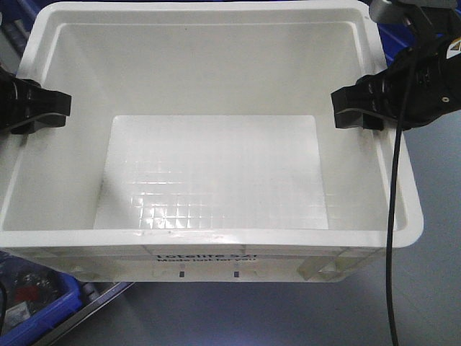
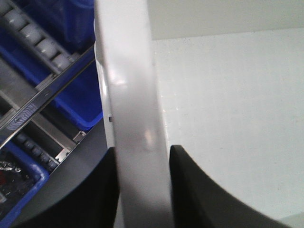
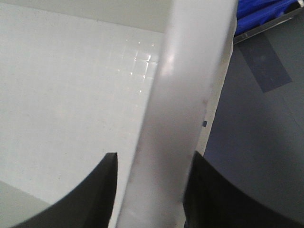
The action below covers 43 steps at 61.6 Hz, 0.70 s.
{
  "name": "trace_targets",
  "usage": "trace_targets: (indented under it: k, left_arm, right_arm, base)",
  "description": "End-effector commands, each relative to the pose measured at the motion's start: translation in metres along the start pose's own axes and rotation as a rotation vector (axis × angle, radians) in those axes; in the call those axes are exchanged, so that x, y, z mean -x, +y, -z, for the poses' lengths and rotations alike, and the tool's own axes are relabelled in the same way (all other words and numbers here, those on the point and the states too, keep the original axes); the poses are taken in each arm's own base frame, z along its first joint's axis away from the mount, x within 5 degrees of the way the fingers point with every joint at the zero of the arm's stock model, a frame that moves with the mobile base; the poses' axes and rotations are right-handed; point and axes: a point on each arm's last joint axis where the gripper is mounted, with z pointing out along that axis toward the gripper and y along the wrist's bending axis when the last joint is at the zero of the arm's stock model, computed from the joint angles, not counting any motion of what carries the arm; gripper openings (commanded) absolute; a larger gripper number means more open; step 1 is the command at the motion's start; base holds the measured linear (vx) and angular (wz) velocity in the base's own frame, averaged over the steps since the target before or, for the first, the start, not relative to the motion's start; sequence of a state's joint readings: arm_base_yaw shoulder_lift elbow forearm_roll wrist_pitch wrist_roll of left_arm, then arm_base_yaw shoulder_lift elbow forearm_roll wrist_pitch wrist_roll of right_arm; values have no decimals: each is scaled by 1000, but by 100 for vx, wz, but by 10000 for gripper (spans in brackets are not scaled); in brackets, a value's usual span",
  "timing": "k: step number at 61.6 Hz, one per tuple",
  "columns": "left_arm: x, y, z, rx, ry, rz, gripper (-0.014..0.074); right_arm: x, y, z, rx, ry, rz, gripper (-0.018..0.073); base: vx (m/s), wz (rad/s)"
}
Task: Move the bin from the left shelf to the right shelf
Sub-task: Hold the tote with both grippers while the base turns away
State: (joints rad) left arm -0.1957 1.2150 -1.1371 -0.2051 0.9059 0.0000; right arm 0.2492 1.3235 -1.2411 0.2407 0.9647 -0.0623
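L end effector [image 1: 52, 109] & R end effector [image 1: 347, 108] each clamp opposite side rims of bin [image 1: 216, 236], prob. to balance the lift.

Overhead light glared off the floor of the bin [image 1: 216, 72]; in both wrist views its rim was blurred.

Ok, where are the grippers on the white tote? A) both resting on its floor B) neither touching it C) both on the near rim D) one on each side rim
D: the left gripper clamps the left rim of the white tote, the right gripper its right rim; both wrist views show fingers straddling it.
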Motion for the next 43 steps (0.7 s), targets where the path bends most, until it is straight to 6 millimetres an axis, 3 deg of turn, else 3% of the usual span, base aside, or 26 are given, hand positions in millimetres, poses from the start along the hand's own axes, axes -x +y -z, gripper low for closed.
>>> trace_targets:
  k: [1, 43]
  left_arm:
    - [17, -9, 25, -42, -195, -34, -5]
    - [17, -9, 25, -42, -195, -34, -5]
  right_arm:
    - [13, 3, 21, -5, -153, 25, -4]
    - [13, 3, 21, -5, -153, 25, -4]
  base:
    - [11, -57]
    - [15, -45]
